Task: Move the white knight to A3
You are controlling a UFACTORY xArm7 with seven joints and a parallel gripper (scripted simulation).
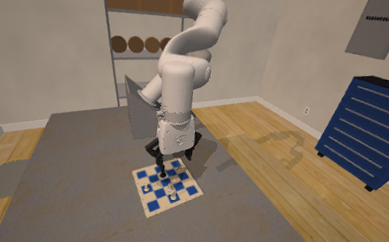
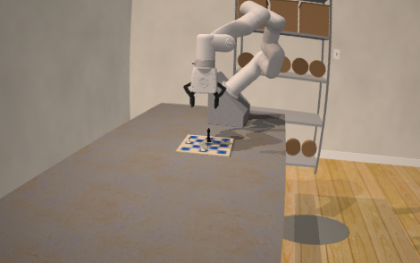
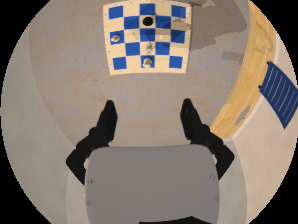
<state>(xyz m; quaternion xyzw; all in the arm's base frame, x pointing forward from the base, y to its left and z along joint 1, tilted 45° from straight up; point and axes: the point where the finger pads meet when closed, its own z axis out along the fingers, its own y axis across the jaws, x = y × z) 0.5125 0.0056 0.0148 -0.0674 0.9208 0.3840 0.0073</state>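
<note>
A small blue and cream chessboard (image 3: 148, 36) lies on the grey table; it also shows in the top view (image 1: 167, 186) and the exterior view (image 2: 205, 145). A tall black piece (image 3: 148, 20) stands on it, also in the exterior view (image 2: 208, 132), with several small white pieces around it, such as one (image 3: 150, 48) near the middle and one (image 3: 115, 36) at the left edge. They are too small to tell which is the white knight. My gripper (image 3: 148, 107) (image 2: 203, 100) is open and empty, high above the table beside the board.
The grey robot base block (image 2: 225, 112) stands just behind the board. A metal shelf with boxes and rolls (image 2: 295, 67) is beyond the table. The table's edge (image 3: 249, 76) runs close to the board's side. A blue drawer cabinet (image 1: 377, 130) stands on the floor.
</note>
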